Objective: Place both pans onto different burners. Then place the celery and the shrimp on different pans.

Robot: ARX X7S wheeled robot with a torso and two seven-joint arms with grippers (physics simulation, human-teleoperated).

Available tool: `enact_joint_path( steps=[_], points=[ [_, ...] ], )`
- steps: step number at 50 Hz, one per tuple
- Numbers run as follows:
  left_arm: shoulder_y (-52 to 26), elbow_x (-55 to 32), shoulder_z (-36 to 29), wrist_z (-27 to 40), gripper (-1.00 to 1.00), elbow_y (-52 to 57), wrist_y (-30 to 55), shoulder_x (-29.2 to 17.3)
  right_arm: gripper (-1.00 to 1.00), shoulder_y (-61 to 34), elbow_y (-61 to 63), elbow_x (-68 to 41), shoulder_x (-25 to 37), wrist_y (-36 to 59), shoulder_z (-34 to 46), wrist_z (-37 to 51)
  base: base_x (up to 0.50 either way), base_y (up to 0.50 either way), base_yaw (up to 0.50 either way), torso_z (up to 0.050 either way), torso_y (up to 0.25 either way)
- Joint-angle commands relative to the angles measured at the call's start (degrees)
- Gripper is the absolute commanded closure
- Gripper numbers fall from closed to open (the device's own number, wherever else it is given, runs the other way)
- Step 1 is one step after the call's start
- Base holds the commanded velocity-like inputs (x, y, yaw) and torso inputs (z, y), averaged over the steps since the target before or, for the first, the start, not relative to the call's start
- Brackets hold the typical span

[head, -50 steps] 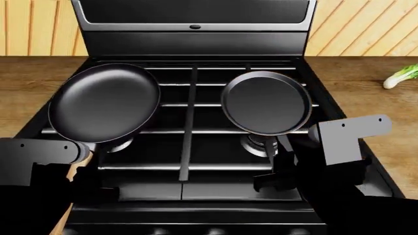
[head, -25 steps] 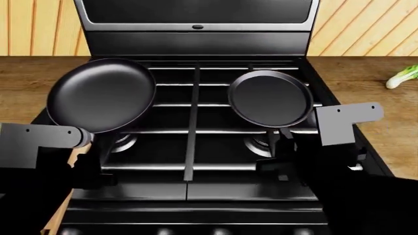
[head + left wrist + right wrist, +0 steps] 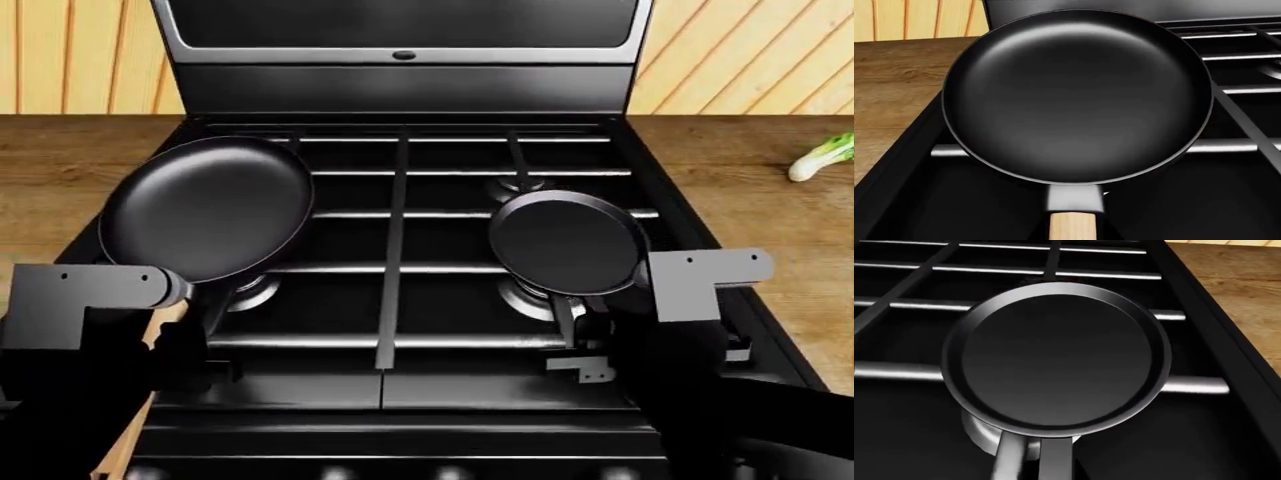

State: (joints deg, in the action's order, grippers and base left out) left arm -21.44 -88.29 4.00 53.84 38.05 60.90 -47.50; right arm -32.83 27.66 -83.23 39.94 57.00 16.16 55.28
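Note:
My left gripper is shut on the light wooden handle of the larger black pan, holding it over the stove's left side, above the front-left burner. This pan fills the left wrist view. My right gripper is shut on the thin black metal handle of the smaller pan, which sits low over the front-right burner; that burner also shows in the right wrist view. The celery lies on the counter at the far right. The shrimp is out of view.
The black stove has bar grates, a central divider bar and a raised back panel. The back-right burner shows behind the smaller pan. Wooden counter lies on both sides of the stove.
The right pan has moved toward me, from the back-right area to low over the front-right burner. The left pan has shifted slightly down and toward me.

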Motion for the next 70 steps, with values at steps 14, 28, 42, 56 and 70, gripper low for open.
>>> enact_joint_path(
  steps=[14,28,42,56,70],
  points=[
    [0.81,3.80,2.64,-1.45,1.00,0.17,-1.98,-0.24,-1.00,-1.01,1.95,0.59,0.02,-0.30,-1.48,1.35,0.00,0.00,0.00,0.001,0.004],
    [-2.51,1.04,1.53,0.55,1.00,-1.15,-1.03,-1.34,-1.00,-9.42,10.81,-12.03,2.76,1.33,-3.73,10.72,0.00,0.00,0.00,0.001,0.002],
    [-10.08,7.53,-5.78,-0.82,1.00,-8.66,2.50,-0.43,-1.00,-16.26,12.42,-18.02,5.45,0.70,-5.35,15.03,0.00,0.00,0.00,0.001,0.001],
    [-8.26,12.50,-8.95,-4.95,1.00,-12.19,0.82,1.28,-1.00,-14.98,11.91,-16.35,4.97,0.43,-4.89,13.72,0.00,0.00,0.00,0.001,0.002],
    [-4.42,14.97,-9.57,-7.15,1.00,-13.16,-1.61,1.96,-1.00,-13.86,11.41,-14.61,4.48,0.20,-4.23,12.50,0.00,0.00,0.00,0.000,0.001]
  ],
)
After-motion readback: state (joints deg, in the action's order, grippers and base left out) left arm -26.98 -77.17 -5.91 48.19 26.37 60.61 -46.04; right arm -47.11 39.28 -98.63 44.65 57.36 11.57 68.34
